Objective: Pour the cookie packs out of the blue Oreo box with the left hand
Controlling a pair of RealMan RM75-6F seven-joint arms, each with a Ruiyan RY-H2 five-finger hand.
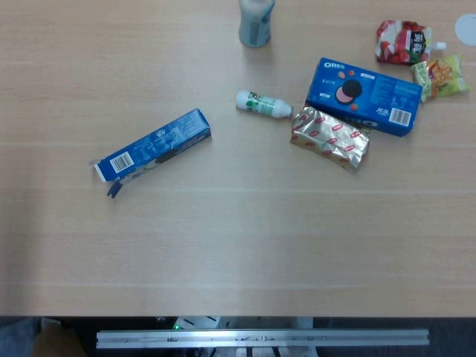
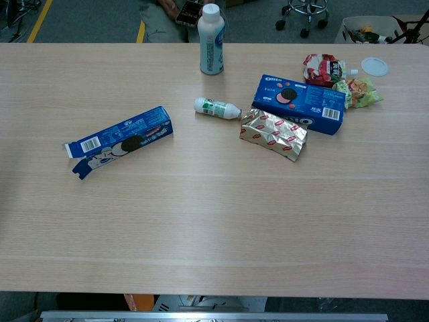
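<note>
The long blue Oreo box (image 1: 154, 155) lay flat on the left side of the desk (image 1: 238, 253). It sat slantwise. Its near-left end had its flaps hanging open, and its closed end pointed far and to the right. No cookie packs showed outside it, so I think the pouring had not started.

Neither hand was in either picture, so I could not tell if they were open or closed or holding anything. The box lay on the left half of the desk, so I think the left hand was the nearer one. It would likely have to reach out over the desk, take the box around its long middle, and tip the open end down.

In the middle, far back, stood a tall white and blue bottle (image 2: 210, 39). Nearer lay a small white bottle (image 1: 263, 104) on its side.

To the right was a shiny gold and red packet (image 1: 330, 137), touching a second, wider Oreo box (image 1: 364, 96) behind it. This one looked shut, so I think it was not the one to pour from.

Far right were a red snack pouch (image 1: 401, 41), a green and yellow snack bag (image 1: 442, 77) and a small white lid (image 2: 375, 66).
</note>
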